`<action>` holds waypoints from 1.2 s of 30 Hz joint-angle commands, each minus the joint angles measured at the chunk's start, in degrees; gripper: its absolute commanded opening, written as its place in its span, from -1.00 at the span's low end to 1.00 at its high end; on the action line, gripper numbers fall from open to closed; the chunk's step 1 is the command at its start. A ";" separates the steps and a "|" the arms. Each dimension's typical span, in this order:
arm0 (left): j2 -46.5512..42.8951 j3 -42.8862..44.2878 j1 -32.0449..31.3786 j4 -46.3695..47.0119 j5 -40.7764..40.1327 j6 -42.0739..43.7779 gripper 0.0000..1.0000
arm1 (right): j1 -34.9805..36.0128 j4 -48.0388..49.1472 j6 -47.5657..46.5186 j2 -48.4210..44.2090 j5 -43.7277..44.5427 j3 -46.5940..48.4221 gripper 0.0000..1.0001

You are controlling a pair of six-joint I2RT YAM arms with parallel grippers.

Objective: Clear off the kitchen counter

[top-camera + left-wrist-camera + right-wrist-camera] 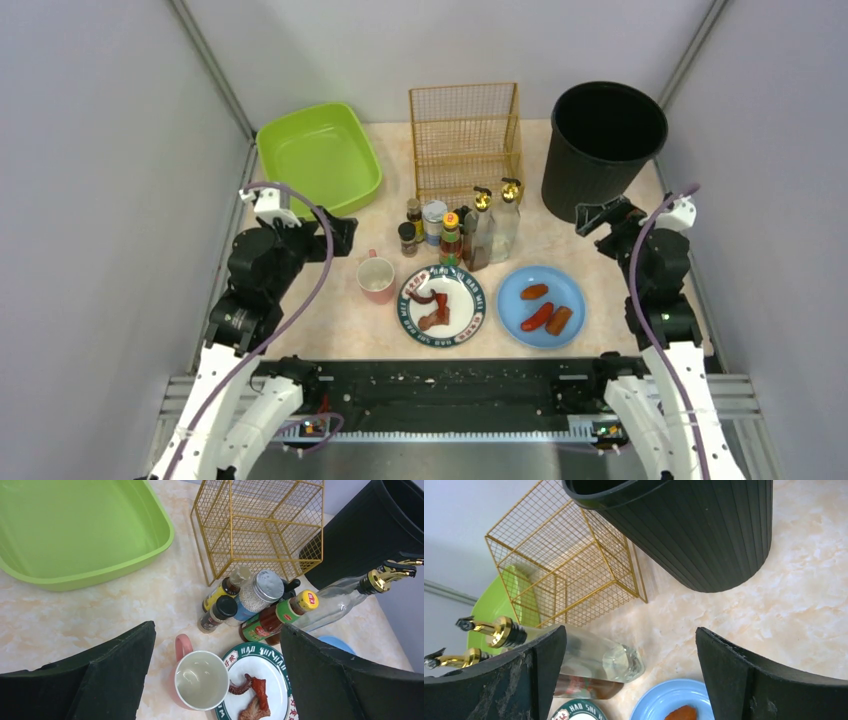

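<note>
The kitchen counter [330, 335] is pale speckled marble. On it stand a pink mug [376, 278], a green-rimmed white plate [474, 318] of meat scraps, a blue plate [572, 291] with three sausages, and a cluster of sauce and oil bottles [462, 232]. My left gripper [338, 232] hovers open left of the mug, holding nothing. In the left wrist view the mug [200, 680] and the plate [280, 672] lie below its gripper [217, 629]. My right gripper [597, 216] hangs open and empty by the black bin, right of the blue plate [659, 702] and a clear bottle [599, 657].
A green tub [320, 160] sits at the back left, a gold wire basket [465, 140] at the back middle, and a black bin [605, 150] at the back right. Grey walls close both sides. A black rail [450, 385] runs along the near edge.
</note>
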 commanded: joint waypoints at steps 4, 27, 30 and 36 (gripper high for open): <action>1.41 2.02 0.06 -0.77 -0.40 1.20 0.98 | 0.61 -0.52 -1.77 5.05 -3.72 4.62 0.98; -2.20 0.76 0.11 -2.73 -3.66 1.55 0.98 | 11.67 7.82 -20.45 9.22 -16.18 3.70 0.80; -2.15 0.85 0.06 -3.21 -3.95 1.66 0.98 | 17.99 7.97 -23.70 10.06 -9.00 4.67 0.80; -2.54 0.93 0.11 -3.73 -4.89 2.08 0.98 | 23.90 9.58 -26.55 13.69 1.39 6.84 0.79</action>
